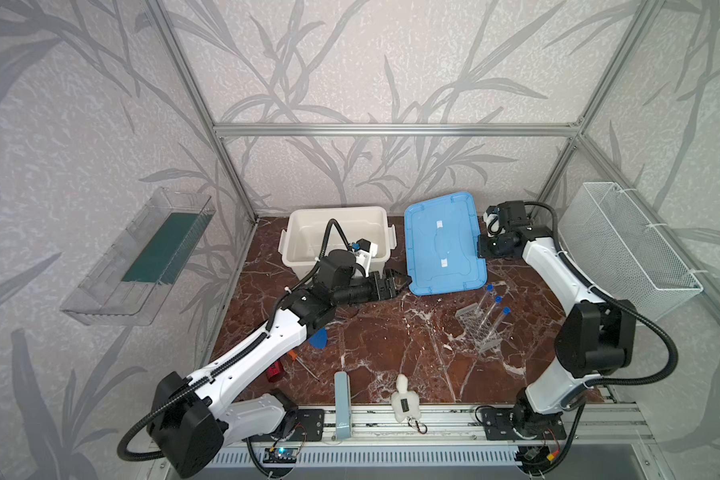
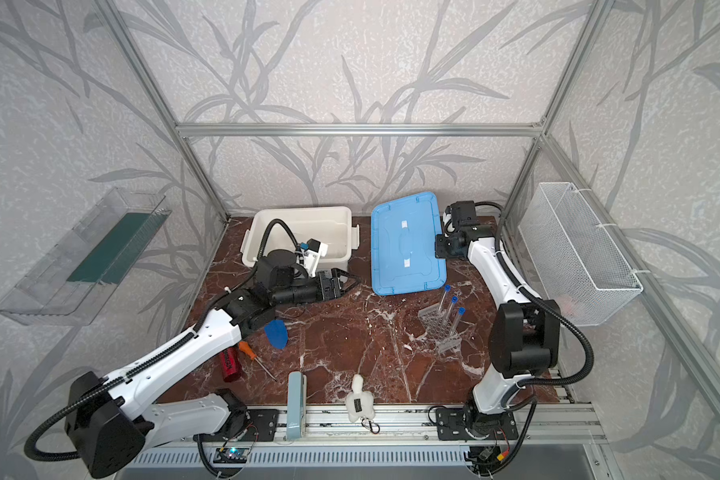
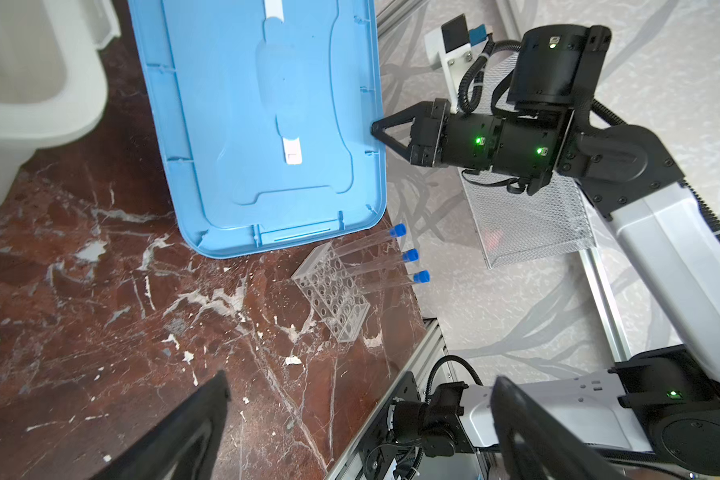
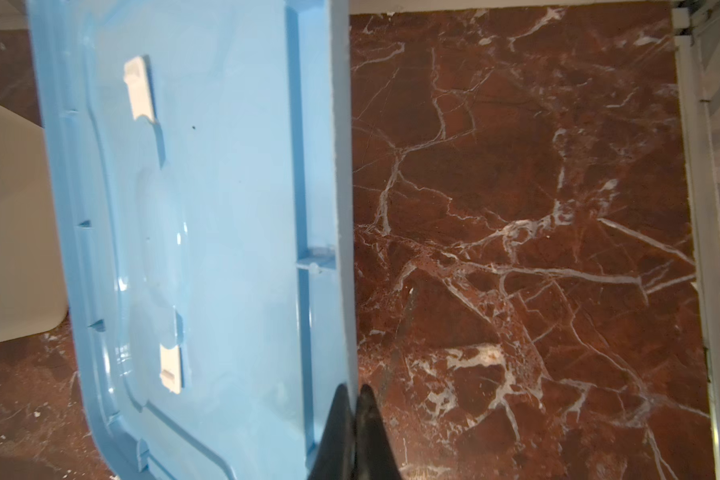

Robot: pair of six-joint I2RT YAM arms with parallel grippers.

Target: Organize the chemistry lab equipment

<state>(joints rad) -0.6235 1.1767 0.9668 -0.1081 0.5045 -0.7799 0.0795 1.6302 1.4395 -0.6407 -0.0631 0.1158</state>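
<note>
Top views first: in both top views the right gripper point(image 1: 478, 248) is pinching the right-hand rim of the blue lid point(image 1: 445, 243), fingers together on the plastic. My guess is that it is keeping the lid off the white bin point(image 1: 308, 214) beside it, which is standing open for loading. The left gripper point(image 1: 400, 282) is hanging just in front of the bin, spread wide and carrying nothing. The clear tube rack point(image 1: 476, 328) is lying on the table point(image 1: 391, 353) just nearer than the lid, with three blue-capped tubes point(image 1: 493, 309) apparently slotted in and leaning. The blue trowel point(image 2: 276, 334) and orange-handled screwdriver point(image 2: 245, 348) are lying by the left arm, outside the job.

Left wrist view: this arm's fingers point(image 3: 192, 424) are framing the shot far apart, with only table between them, so it is looking free for the next pick. The right gripper's tips are biting the lid's rim about mid-length, a balanced spot for a flat panel. Rack and tubes are sitting just beside the lid's short end; whether they are touching it I cannot tell.

Right wrist view: the fingertips point(image 4: 341, 407) are meeting on the rim, with the lid's ribbed face toward the camera. Whether the lid is resting or hanging clear I cannot tell.
</note>
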